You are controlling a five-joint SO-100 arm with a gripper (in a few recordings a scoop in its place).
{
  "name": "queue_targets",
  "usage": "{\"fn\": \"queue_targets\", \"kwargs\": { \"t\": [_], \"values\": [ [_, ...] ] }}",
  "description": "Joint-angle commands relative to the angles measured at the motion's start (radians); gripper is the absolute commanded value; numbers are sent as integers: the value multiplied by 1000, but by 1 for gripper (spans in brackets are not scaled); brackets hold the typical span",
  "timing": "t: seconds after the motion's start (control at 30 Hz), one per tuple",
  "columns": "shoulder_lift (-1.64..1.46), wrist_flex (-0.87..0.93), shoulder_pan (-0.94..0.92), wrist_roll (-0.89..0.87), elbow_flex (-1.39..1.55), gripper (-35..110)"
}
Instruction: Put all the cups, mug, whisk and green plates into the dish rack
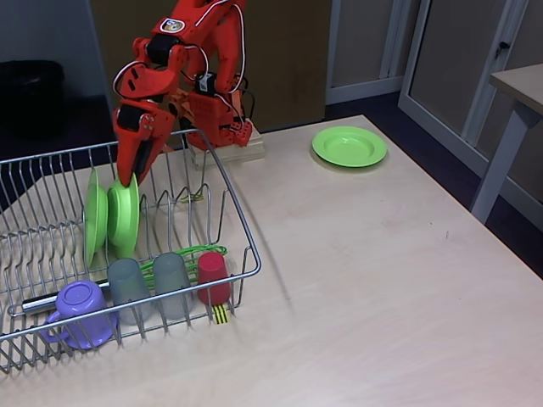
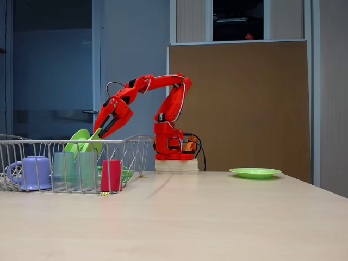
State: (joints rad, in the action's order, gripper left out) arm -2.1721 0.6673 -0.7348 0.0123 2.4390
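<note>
The silver wire dish rack (image 1: pixel 242 222) (image 2: pixel 138 142) stands on the left of the table. Two green plates (image 1: pixel 95 219) (image 1: pixel 125 216) (image 2: pixel 78 145) stand on edge among its prongs. My red gripper (image 1: pixel 132 175) (image 2: pixel 97 133) reaches down from above and is shut on the top rim of the right-hand one. Along the rack's front row are the purple mug (image 1: pixel 79 312) (image 2: pixel 32 172), two grey cups (image 1: pixel 129 288) (image 1: pixel 172 282) (image 2: pixel 63 169) and the red cup (image 1: pixel 213 277) (image 2: pixel 111 175). The green whisk (image 1: pixel 188 253) lies behind the cups. A third green plate (image 1: pixel 349 146) (image 2: pixel 255 172) lies flat on the table to the right.
The arm's base (image 1: pixel 222 127) (image 2: pixel 169 148) sits on a wooden block at the table's back edge. Bare tabletop (image 1: pixel 365 280) runs from the rack to the right and front edges. Another table's corner (image 1: pixel 519 85) stands at the far right.
</note>
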Motion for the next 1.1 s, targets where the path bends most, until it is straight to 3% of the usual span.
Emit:
{"fn": "queue_targets", "kwargs": {
  "t": [0.0, 0.17, 0.47, 0.67, 0.8, 1.07],
  "values": [
    [37, -9, 34, 38, -2, 12],
    [35, 55, 97, 71, -41, 22],
    [-144, 267, 166, 103, -137, 25],
    [-265, 465, 391, 120, -284, 22],
    [-287, 584, 649, -98, -307, 20],
    [-133, 557, 1275, -1023, -242, 23]
  ]
}}
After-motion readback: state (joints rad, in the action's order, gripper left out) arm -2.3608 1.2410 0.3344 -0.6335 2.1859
